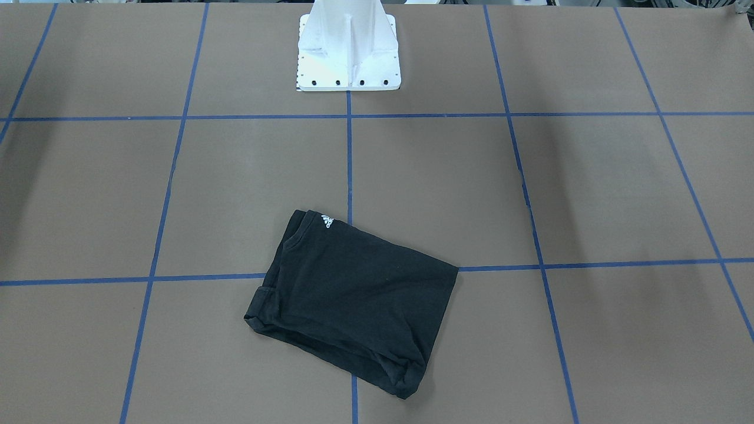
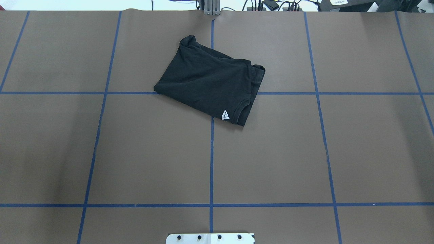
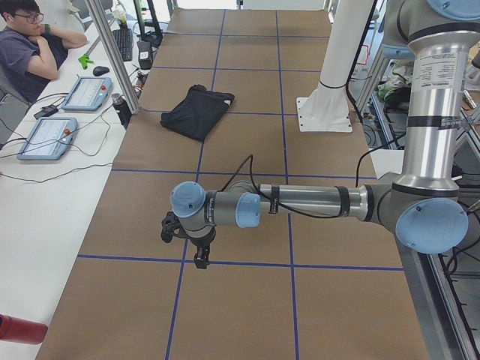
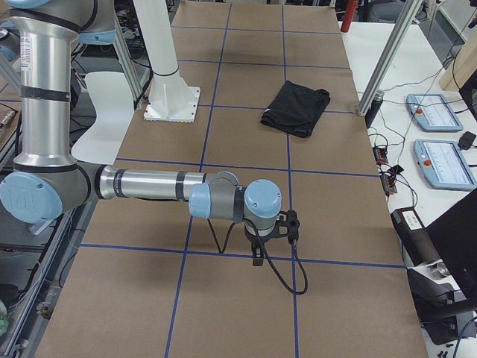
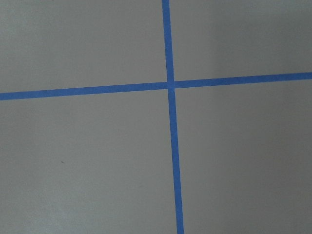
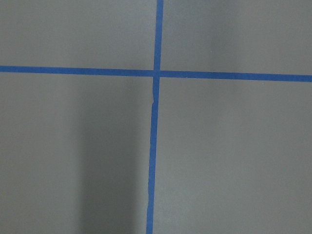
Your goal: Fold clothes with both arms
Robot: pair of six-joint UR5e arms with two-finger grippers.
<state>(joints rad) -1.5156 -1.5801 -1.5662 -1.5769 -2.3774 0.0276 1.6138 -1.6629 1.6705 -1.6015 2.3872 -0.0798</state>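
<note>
The folded black T-shirt (image 2: 210,83) lies well apart from both grippers: twelve o'clock of the left gripper (image 3: 200,260) in the left side view, one o'clock of the right gripper (image 4: 257,258) in the right side view. Both hang over the brown table (image 2: 152,152) with no cloth in them, and I can't tell how wide either is set.

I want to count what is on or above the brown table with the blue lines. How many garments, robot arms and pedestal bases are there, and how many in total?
Black T-shirt, folded: 1
Robot arms: 2 (left arm, right arm)
White pedestal base: 1
Total: 4
</note>
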